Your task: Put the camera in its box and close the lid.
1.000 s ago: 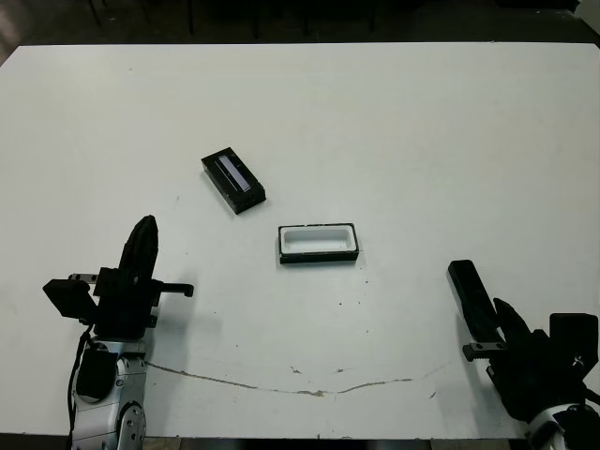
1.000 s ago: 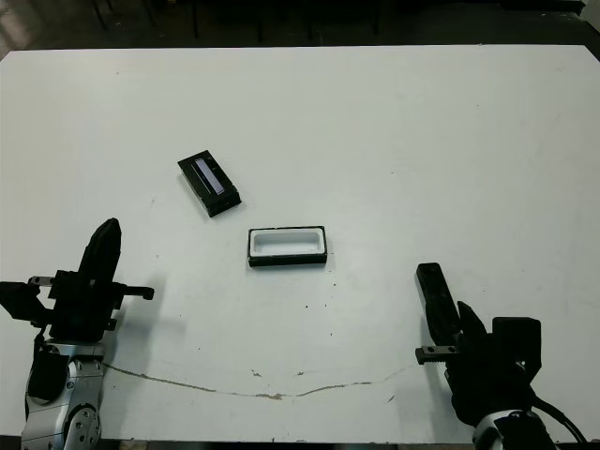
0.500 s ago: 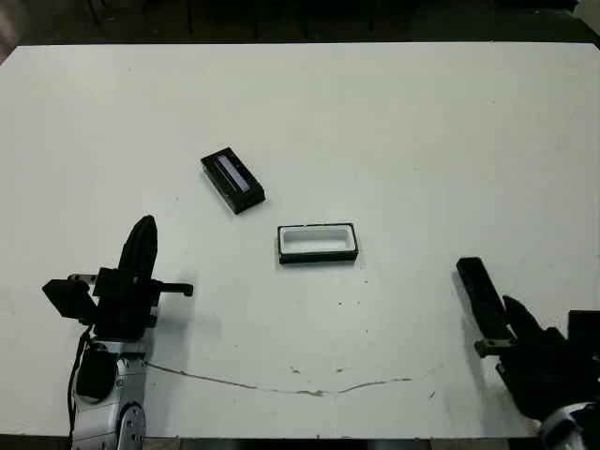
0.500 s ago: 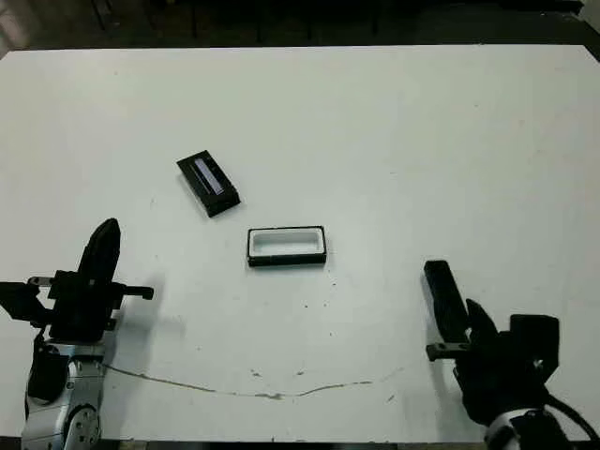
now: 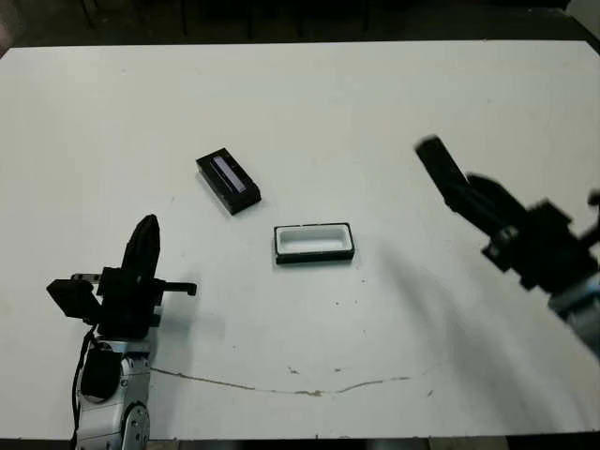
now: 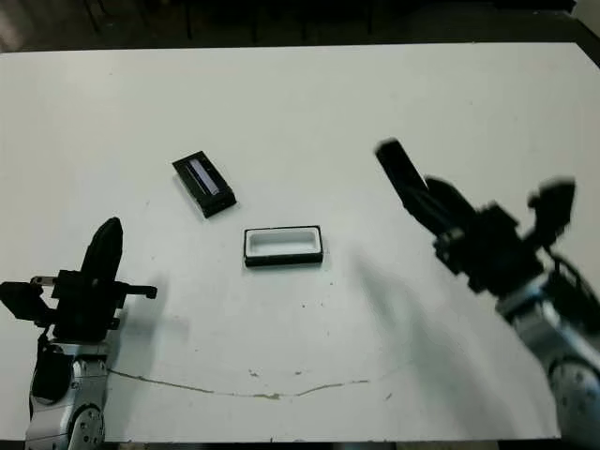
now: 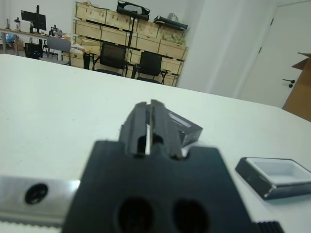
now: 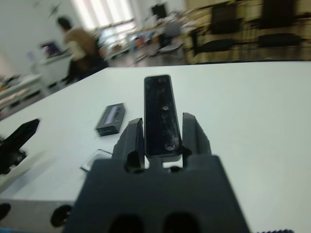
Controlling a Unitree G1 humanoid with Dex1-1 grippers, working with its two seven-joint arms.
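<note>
The right gripper (image 8: 163, 141) is clenched on the camera (image 8: 161, 114) — a slim, flat, glossy black bar standing out past the two black fingers (image 8: 132, 138). Compared with one second ago, when this arm sat low at the near right edge of the table (image 5: 309, 103), it has risen and swung forward; it now hangs above the table, to the right of the box (image 5: 314, 242) and well apart from it, blurred in the head views. The box, the lid and the left arm sit where they did before.

The left gripper (image 7: 149, 119) is closed on nothing, its fingers pressed together with only a thin seam between them. It rests near the table's front edge, to the left of the box.

The box is a shallow rectangular tray with black walls and a smooth white lining — open, nothing inside. The lid (image 5: 229, 182) is a black block with a pale stripe along its top, lying at an angle just beyond and left of the box, not touching it.

A thin crack (image 5: 281, 384) runs across the matte white table between the box and the front edge.
</note>
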